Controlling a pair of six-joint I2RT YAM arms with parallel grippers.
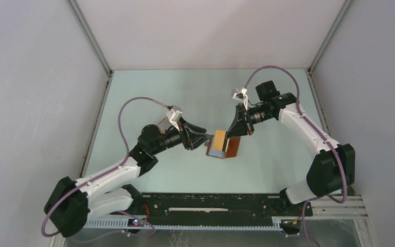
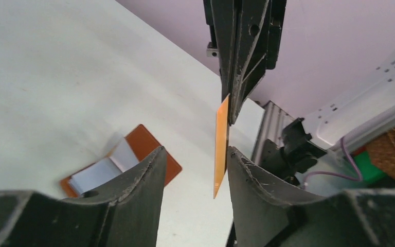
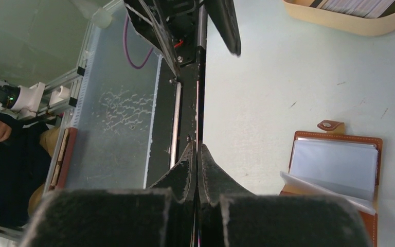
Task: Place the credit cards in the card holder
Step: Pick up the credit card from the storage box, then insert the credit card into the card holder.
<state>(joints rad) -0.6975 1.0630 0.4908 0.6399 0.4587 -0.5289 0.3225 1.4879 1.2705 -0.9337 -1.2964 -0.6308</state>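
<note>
from above, the right gripper held an orange card in the air, just over the open card holder, which lay flat on the table. the left gripper sat at the card's other side. how either pair of jaws stood could not be told from this height.

from the left wrist, the left fingers were spread, with the card hanging upright between them, close to one finger; whether it touched could not be told. the right gripper pinched only the card's top edge. so shallow a hold looked risky to me: the card could pivot or slip out, and a left finger grazing it on the way out could drag it askew.

from the right wrist, the right fingers were pressed together on the card, seen edge-on as a thin line. the holder lay open at the lower right, one clear sleeve lifted loose. more credit cards waited in a tan tray at the top. nothing pinned the holder down, so a push into a pocket would likely slide it along the table. a card corner could also catch the floppy sleeve and fold it instead of entering.
</note>
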